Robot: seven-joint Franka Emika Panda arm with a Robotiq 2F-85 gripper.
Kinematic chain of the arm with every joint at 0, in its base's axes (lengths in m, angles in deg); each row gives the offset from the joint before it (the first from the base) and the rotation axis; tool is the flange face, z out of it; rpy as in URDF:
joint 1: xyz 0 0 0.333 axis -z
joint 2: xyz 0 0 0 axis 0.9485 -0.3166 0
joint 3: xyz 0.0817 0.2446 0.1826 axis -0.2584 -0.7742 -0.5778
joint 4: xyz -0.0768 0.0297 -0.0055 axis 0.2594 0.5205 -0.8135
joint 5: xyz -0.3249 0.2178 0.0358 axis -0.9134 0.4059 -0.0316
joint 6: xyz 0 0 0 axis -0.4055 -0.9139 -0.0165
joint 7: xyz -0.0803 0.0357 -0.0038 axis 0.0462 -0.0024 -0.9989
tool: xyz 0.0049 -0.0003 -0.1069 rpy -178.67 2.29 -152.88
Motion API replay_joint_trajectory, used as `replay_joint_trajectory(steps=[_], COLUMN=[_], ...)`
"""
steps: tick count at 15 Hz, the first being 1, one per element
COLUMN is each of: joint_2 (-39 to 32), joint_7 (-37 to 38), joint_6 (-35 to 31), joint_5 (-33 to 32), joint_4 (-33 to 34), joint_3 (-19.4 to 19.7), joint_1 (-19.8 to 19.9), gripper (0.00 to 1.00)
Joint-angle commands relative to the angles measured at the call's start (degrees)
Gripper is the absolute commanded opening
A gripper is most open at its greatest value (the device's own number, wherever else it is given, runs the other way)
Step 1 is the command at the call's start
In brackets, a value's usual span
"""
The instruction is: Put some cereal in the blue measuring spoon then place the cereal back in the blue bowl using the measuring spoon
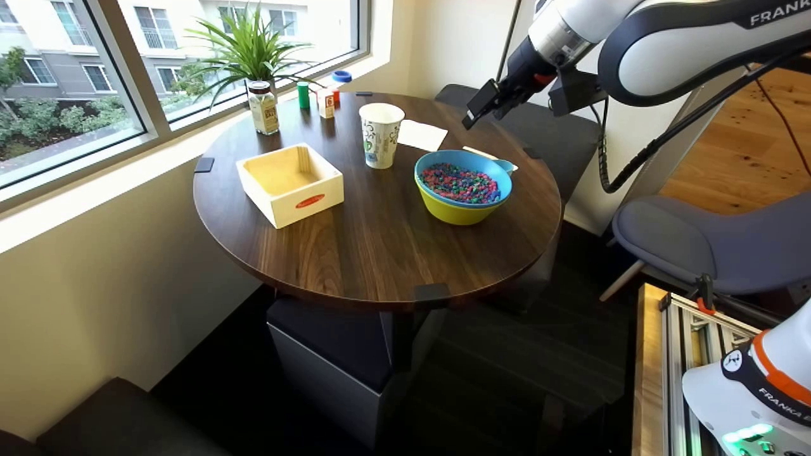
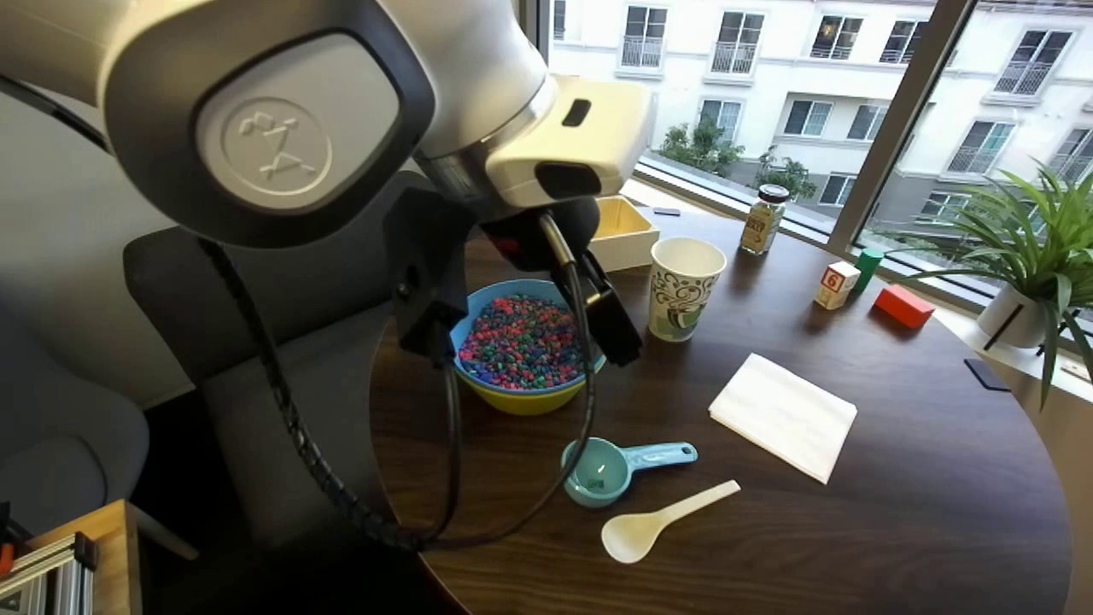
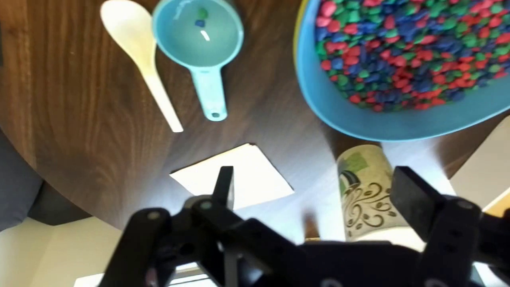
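End effector [image 3: 314, 179] is hovering, spread wide.
In an exterior view the blue bowl [image 1: 461, 214] of cereal [image 1: 459, 182] is partly hiding the blue measuring spoon [image 1: 505, 165] alongside; the wrist view is showing two pieces [image 3: 203, 13] inside the spoon.

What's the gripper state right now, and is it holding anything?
Gripper: open, jaws wide apart, holding nothing.

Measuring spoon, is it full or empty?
Nearly empty: in the wrist view, the measuring spoon holds just a green piece and a blue piece.
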Motion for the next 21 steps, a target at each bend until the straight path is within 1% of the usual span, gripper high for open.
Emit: replay_joint_trajectory(steps=[1,5,7,8,9,10,12,13,14,15,16,18,20,21], joint_2=[-0.7,-3.0,-4.0,-4.5,-4.9,-5.3,-5.9,-6.1,-6.4,-6.5,-6.7,-7.0,-7.2,-7.2], joint_7=[-2.6,-5.1,-6.2,-6.7,-7.2,-7.8,-8.6,-9.0,-9.3,-9.6,-9.7,-9.8,-10.1,-10.3], joint_6=[0.0,-0.6,-0.4,-0.4,-0.4,-0.4,-0.1,-0.2,-0.2,-0.2,-0.1,-0.1,0.0,0.0], joint_5=[4.4,8.5,9.9,10.5,11.1,11.6,12.6,12.9,13.2,13.3,13.4,13.5,13.5,13.5], joint_4=[-0.7,-1.0,-1.0,-1.0,-1.1,-1.2,-1.2,-1.3,-1.3,-1.3,-1.3,-1.3,-1.3,-1.4], joint_3=[-1.1,-1.5,-1.4,-1.3,-1.3,-1.2,-1.3,-1.3,-1.3,-1.3,-1.3,-1.2,-1.2,-1.2], joint_1=[-3.1,-5.5,-6.0,-6.1,-6.2,-6.2,-6.3,-6.3,-6.3,-6.3,-6.3,-6.2,-6.2,-6.2], gripper=[1.0,1.0,0.95,0.94,0.85,0.82,0.57,0.55,0.47,0.34,0.27,0.24,0.3,0.26])
